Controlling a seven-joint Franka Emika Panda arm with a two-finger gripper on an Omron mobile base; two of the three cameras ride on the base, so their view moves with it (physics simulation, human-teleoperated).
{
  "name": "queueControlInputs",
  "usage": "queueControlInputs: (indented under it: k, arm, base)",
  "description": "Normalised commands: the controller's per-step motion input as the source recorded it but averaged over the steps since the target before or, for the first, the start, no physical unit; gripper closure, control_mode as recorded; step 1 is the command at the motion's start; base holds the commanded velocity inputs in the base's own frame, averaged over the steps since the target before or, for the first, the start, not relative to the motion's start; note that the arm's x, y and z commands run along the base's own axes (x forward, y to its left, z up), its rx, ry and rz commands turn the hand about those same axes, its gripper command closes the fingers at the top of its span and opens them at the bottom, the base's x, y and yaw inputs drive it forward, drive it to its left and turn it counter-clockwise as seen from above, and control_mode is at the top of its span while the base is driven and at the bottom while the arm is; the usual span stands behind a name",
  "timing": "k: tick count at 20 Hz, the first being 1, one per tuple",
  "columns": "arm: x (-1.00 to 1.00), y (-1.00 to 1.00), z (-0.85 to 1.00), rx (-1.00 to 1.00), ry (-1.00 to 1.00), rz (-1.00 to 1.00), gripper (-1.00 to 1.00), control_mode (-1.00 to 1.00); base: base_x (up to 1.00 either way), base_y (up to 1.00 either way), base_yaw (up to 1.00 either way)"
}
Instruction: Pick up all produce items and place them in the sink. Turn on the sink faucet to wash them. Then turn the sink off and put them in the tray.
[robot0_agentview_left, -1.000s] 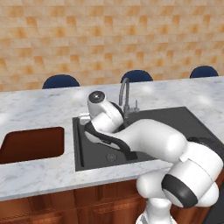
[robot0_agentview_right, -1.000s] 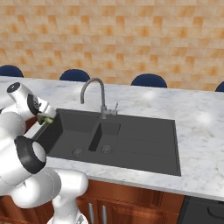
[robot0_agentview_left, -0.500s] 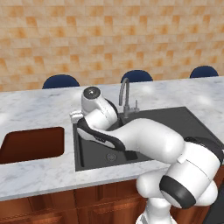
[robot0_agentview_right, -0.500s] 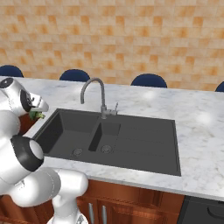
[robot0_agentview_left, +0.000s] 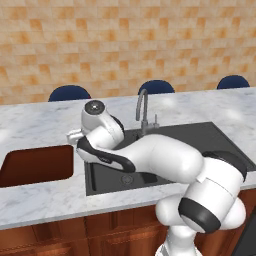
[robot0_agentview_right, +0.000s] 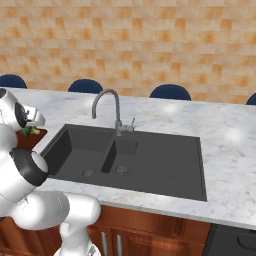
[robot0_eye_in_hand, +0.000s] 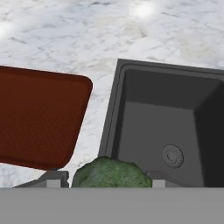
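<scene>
Broccoli (robot0_eye_in_hand: 111, 173): you see a lumpy green dome, long axis spanning finger to finger.
Gripper (robot0_eye_in_hand: 105, 177): fingers clamped on it.
Below: sink (robot0_eye_in_hand: 114, 113) rim, tray (robot0_eye_in_hand: 39, 118) beside.

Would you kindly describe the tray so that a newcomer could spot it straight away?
Start at the long marble counter and find the dark double-basin sink sunk into it. The tray lies on the side of the sink's wide basin, apart from its rim: shallow, rectangular, with rounded corners. Its reddish-brown colour sets it apart from the charcoal sink.

Kitchen: marble counter (robot0_agentview_right: 220, 150), sink (robot0_agentview_right: 150, 165), faucet (robot0_agentview_right: 111, 107), tiled wall (robot0_agentview_right: 150, 45).
</scene>
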Motion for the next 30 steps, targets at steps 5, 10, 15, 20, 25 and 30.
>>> queueControlInputs:
  k: [5, 10, 15, 20, 25, 30]
  arm:
    - [0.0, 0.46, -0.03, 0.0, 0.0, 0.11, 1.0, -1.0]
    - [0.0, 0.36, -0.09, 0.0, 0.0, 0.09, 1.0, -1.0]
    - [0.0, 0.12, -0.08, -0.01, 0.02, 0.06, 1.0, -1.0]
    - [0.1, 0.18, -0.15, 0.0, 0.05, 0.04, 1.0, -1.0]
    - [0.19, 0.26, -0.21, -0.02, 0.08, 0.01, 1.0, -1.0]
    - [0.23, 0.26, -0.15, -0.03, 0.08, 0.0, 1.0, -1.0]
  base:
    - [0.0, 0.0, 0.0]
    - [0.0, 0.0, 0.0]
    - [0.0, 0.0, 0.0]
    - [0.0, 0.0, 0.0]
    - [0.0, 0.0, 0.0]
    - [0.0, 0.0, 0.0]
